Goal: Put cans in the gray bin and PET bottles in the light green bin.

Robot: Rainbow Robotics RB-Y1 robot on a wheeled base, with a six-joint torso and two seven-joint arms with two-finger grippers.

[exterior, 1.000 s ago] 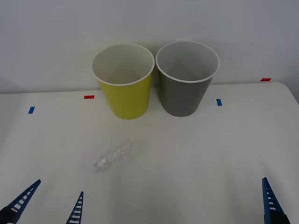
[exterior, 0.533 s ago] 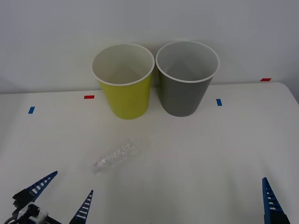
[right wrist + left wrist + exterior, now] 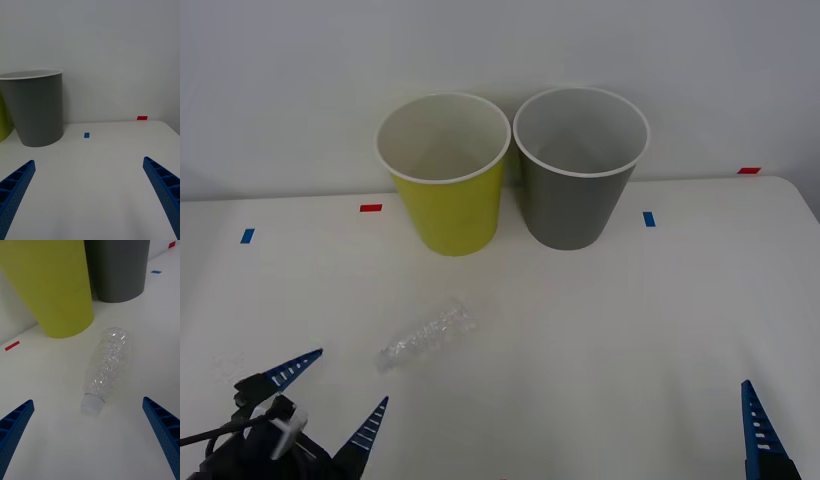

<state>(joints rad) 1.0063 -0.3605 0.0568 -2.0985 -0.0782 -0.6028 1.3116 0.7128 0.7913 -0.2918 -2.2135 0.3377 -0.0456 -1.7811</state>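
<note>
The bottle (image 3: 426,335) is seen lying on the table (image 3: 600,330) just beyond the spread-apart left end effector (image 3: 332,400), while the right end effector (image 3: 90,195) is likewise held apart at the near right.

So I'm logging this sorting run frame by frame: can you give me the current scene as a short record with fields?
bottle: PET bottle lying on its side on the table, cap toward the robot, untouched
light green bin: upright, nothing visible inside
gray bin: upright, beside it on the robot's right
left tool: open, near the bottle's cap end
right tool: open, above the table's near right
cans: none seen
</note>
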